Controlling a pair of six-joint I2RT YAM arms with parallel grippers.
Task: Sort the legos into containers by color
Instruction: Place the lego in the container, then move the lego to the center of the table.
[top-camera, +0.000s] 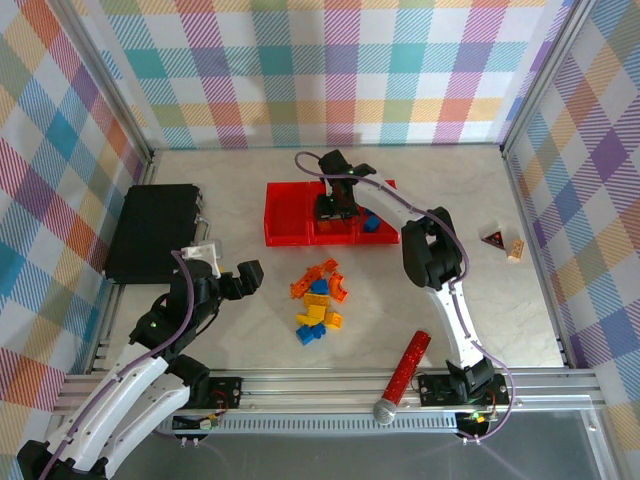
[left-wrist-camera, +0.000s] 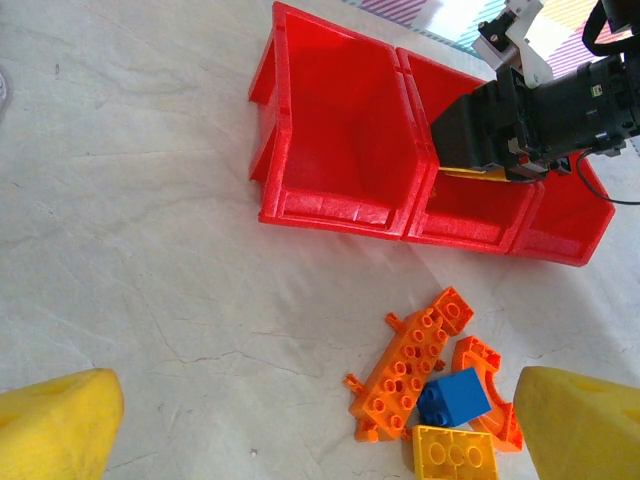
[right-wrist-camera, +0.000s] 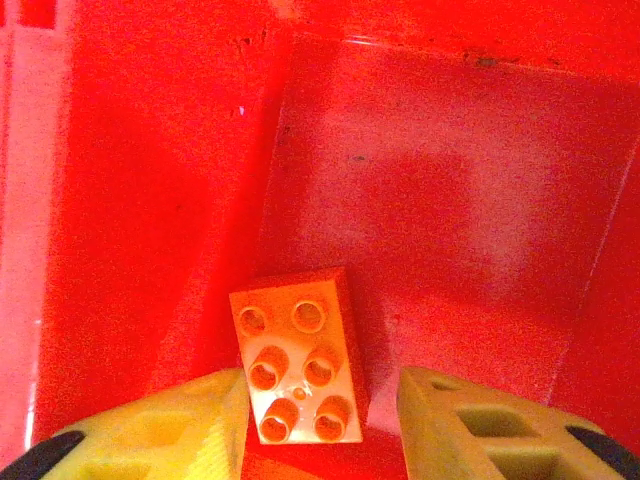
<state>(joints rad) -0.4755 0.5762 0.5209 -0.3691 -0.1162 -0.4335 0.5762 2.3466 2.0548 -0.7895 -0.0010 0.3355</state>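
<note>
Legos (top-camera: 318, 300) lie piled on the table on the near side of the containers (top-camera: 285, 215), just right of the left gripper (left-wrist-camera: 320, 428), the nearer one, whose fingers are spread wide and empty. The right gripper (right-wrist-camera: 322, 425), fingers parted, hangs in the middle bin over one brick (right-wrist-camera: 298, 370), which lies lengthwise between them.
</note>
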